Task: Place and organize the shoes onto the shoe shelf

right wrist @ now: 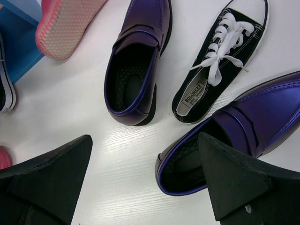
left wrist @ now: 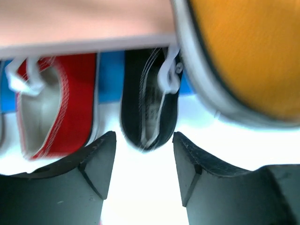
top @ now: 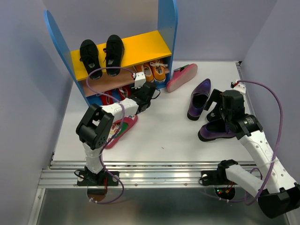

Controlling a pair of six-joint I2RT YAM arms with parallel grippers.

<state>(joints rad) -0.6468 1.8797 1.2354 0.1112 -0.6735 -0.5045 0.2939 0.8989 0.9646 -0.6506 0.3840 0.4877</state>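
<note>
Left wrist view: we see our left gripper [left wrist: 144, 140] with jaws apart by a black shoe [left wrist: 140, 93]; our right gripper [right wrist: 144, 140] has jaws wide apart.

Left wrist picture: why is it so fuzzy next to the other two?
Left wrist view: soft throughout, likely too close; the orange shoe is a blur, the red shoe smeared. Right wrist view: sharp, the laced sneaker shows its printed label. Top view: even light, soft shadows.

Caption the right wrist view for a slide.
Open right gripper over the near purple loafer, with the second loafer, a black-white sneaker and a sole-up pink flip-flop beyond.
</note>
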